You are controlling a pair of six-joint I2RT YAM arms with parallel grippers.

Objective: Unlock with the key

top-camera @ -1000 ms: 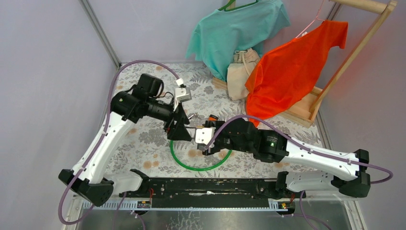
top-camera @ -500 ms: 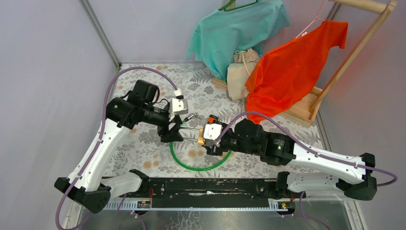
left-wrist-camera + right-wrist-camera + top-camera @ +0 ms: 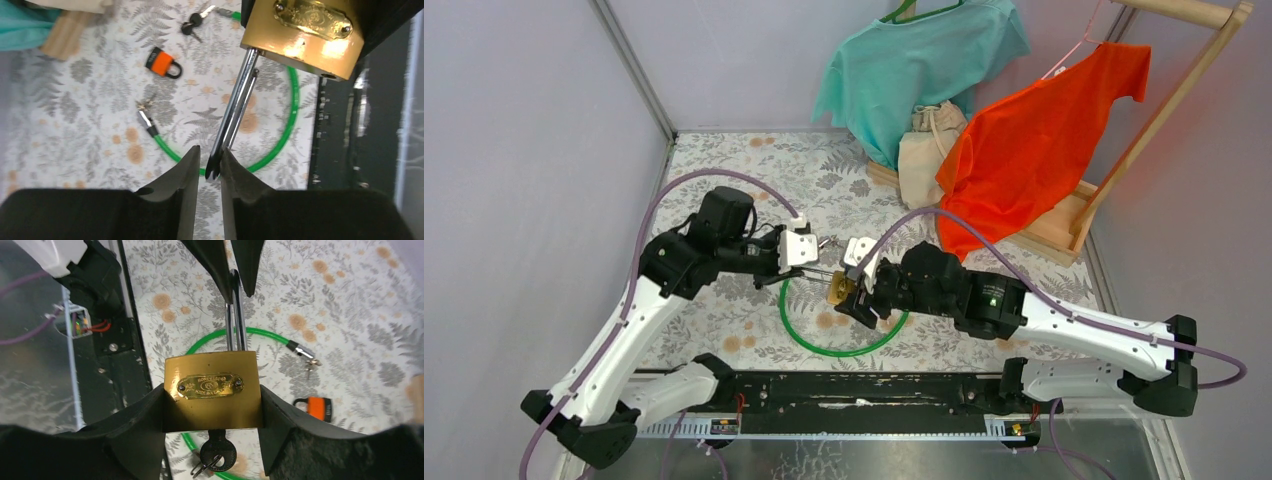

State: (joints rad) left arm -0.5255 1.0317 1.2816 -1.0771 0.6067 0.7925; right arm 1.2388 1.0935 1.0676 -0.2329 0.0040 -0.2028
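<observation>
Between the arms: right gripper [image 3: 212, 402] clamped on padlock [image 3: 212, 390] body, left gripper [image 3: 209, 161] pinching shackle [image 3: 234, 112] bend. Shackle axis runs straight from lock to left gripper; key [image 3: 218, 456] sits in the opposite face.

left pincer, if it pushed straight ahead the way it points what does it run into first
The left pincer grips the shackle tip. Straight ahead along it sits the brass padlock body, held in the right pincer. That is probably first contact, though depth is unclear.
</observation>
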